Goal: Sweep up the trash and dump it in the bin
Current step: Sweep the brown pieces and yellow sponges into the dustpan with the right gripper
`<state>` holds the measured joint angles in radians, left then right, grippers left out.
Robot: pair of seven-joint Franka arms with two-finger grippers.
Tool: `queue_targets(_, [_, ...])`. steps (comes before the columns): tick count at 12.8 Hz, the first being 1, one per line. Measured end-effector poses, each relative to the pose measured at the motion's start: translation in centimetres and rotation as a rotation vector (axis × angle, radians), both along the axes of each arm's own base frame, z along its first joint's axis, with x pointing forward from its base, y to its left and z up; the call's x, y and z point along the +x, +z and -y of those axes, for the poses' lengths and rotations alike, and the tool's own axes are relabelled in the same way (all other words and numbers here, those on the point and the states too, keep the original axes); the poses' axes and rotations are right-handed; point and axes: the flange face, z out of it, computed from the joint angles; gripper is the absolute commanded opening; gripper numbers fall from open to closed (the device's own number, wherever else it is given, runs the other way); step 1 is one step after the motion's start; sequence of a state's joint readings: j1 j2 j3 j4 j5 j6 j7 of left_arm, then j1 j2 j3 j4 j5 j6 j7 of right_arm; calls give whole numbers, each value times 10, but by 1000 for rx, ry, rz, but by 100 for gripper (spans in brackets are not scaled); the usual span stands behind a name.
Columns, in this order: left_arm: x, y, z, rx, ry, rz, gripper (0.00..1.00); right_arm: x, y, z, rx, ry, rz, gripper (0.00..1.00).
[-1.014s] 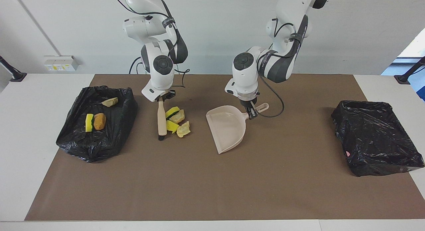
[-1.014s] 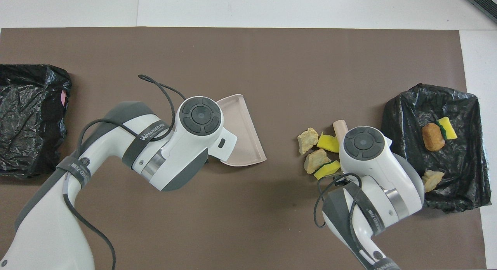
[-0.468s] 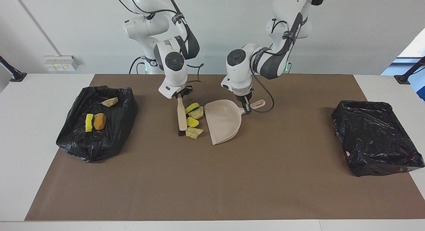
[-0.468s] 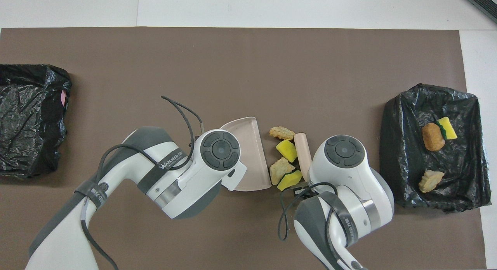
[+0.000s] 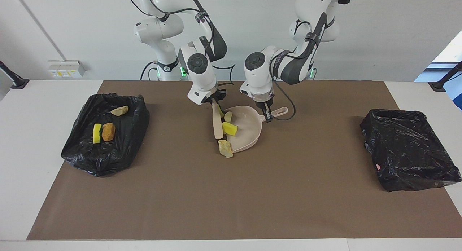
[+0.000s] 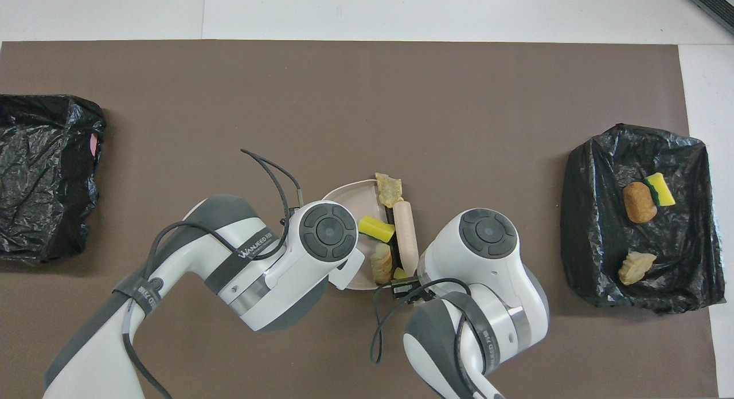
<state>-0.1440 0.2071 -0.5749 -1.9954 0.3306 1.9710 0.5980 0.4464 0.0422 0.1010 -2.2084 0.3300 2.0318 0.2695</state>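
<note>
My right gripper [image 5: 214,101] is shut on the handle of the beige brush [image 5: 217,124], which stands bristles-down at the mouth of the beige dustpan [image 5: 249,132]. My left gripper [image 5: 268,117] is shut on the dustpan's handle and holds the pan flat on the mat. A yellow sponge chunk [image 5: 230,128] and a tan lump [image 5: 228,116] lie in the pan. Another tan lump [image 5: 225,148] sits at the pan's lip, half on the mat. In the overhead view the brush [image 6: 405,237], the pan [image 6: 344,201], the sponge chunk [image 6: 377,228] and a small yellow bit [image 6: 399,273] show; both grippers are hidden under their wrists.
A black bag-lined bin [image 5: 119,142] at the right arm's end holds a sponge chunk [image 5: 96,133], an orange lump [image 5: 108,131] and a tan lump [image 5: 119,110]. A second black bin [image 5: 408,150] stands at the left arm's end. A brown mat [image 5: 231,200] covers the table.
The brush has swept the pieces along the mat toward the left arm's end, into the dustpan. The dustpan has moved only a little.
</note>
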Motion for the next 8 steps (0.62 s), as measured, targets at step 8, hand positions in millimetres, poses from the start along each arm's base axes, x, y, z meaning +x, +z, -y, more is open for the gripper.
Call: queue_targets(8, [3, -2, -5, 2, 17, -1, 0, 34, 57, 7, -5, 16, -45, 0])
